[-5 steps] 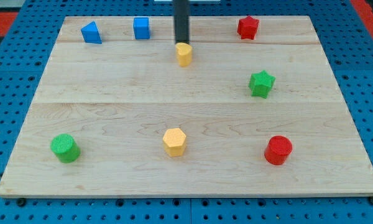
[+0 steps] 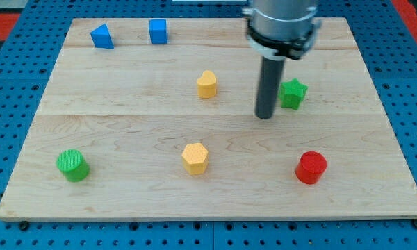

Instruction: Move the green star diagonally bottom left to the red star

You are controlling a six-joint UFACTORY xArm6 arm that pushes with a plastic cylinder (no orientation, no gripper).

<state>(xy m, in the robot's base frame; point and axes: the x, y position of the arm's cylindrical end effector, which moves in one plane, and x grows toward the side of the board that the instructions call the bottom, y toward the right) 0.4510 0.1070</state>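
Note:
The green star (image 2: 293,93) lies on the wooden board (image 2: 125,125) at the view's right, above the middle. My tip (image 2: 265,117) rests on the board just left of the star and slightly below it, a small gap apart. The red star does not show; the arm's grey body (image 2: 281,24) covers the top-right spot where it lay.
A yellow block (image 2: 207,84) sits left of my tip. A blue triangle (image 2: 102,36) and a blue cube (image 2: 158,31) are at top left. A green cylinder (image 2: 73,165), a yellow hexagon (image 2: 195,157) and a red cylinder (image 2: 311,167) line the bottom.
My tip moved from the top centre down and right to beside the green star. The yellow block shifted down the board. The arm now hides the red star.

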